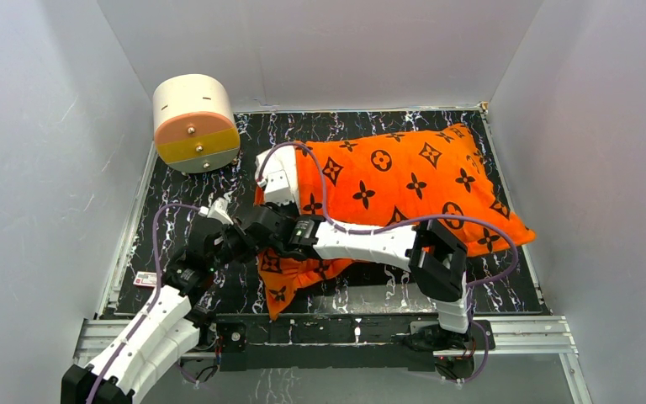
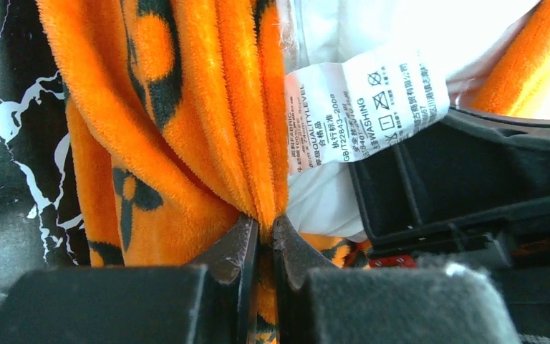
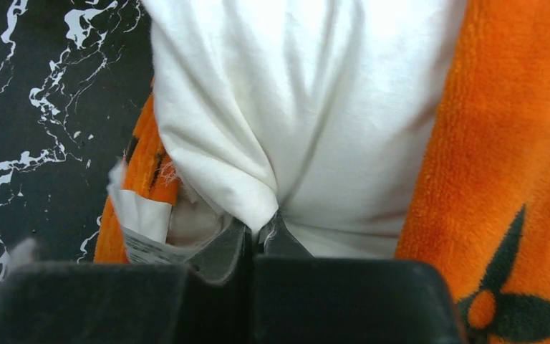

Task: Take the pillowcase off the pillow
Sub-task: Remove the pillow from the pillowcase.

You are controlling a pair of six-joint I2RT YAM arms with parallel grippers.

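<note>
Pillowcase (image 1: 404, 185), orange plush with black motifs, is lying on the dark marbled table (image 1: 505, 295) and covering nearly the whole pillow (image 3: 293, 107). Removal is judged barely begun, as only a white bulge and a care label (image 2: 362, 107) are showing at the case's open left end. Left gripper (image 2: 265, 231) is sitting low at that opening, fingers pinching a gathered fold of orange hem, while right gripper (image 3: 258, 235), its arm lying folded leftward across the near edge, is clamping the white pillow cloth just beside it.
</note>
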